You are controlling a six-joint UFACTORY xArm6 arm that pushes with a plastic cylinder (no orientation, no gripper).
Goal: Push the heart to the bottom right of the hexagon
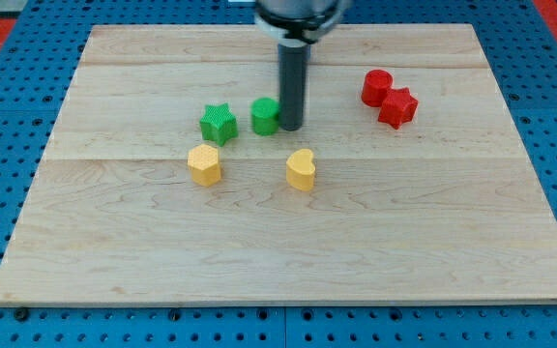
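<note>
A pale wooden board (433, 242) fills most of the frame. The dark rod drops from the top centre; my tip (290, 128) rests against the right side of a green round block (264, 115), holding nothing. A green star (218, 123) sits left of that. At upper right, a red cylinder (376, 87) touches a red star (397, 106). The yellow heart (301, 169) lies just below centre, well right of the yellow hexagon (204, 163).

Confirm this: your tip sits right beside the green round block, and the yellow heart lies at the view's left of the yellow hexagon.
Wrong on one count. My tip is beside the green round block, but the camera view shows the yellow heart at the view's right of the yellow hexagon.
</note>
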